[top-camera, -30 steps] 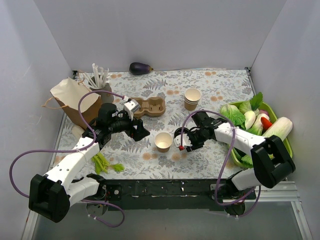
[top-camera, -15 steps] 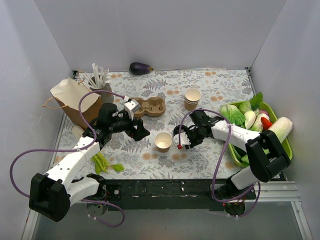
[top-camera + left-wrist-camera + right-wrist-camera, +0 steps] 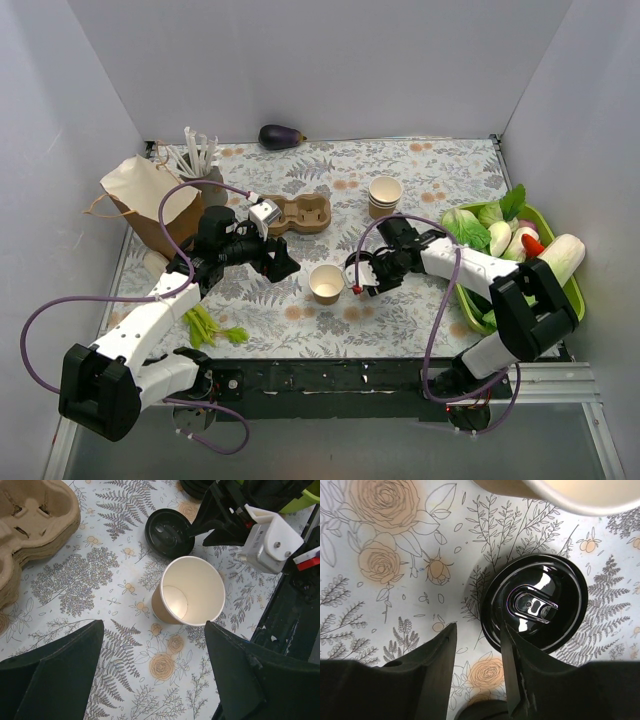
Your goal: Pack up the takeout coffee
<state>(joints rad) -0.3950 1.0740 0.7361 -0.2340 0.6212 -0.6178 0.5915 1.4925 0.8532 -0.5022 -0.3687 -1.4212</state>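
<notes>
The left gripper (image 3: pixel 150 675) is wide open and holds nothing. Its two black fingers hang over the flowery table (image 3: pixel 440 170), with a tan paper cup (image 3: pixel 187 596) just past their tips. The cup stands upright with no lid on, and it looks empty inside.

The right gripper (image 3: pixel 477 667) is about half open. One finger (image 3: pixel 517 670) sits right at the edge of a round, shiny black lid (image 3: pixel 534 602), but I cannot tell if it grips it. The lid lies flat on the table, just beside the cup.

A brown paper bag (image 3: pixel 140 200) stands at the far left. A cardboard cup tray (image 3: pixel 298 213) lies behind the cup. A stack of paper cups (image 3: pixel 384 196) is farther back. A green basket (image 3: pixel 578 290) on the right holds vegetables.
</notes>
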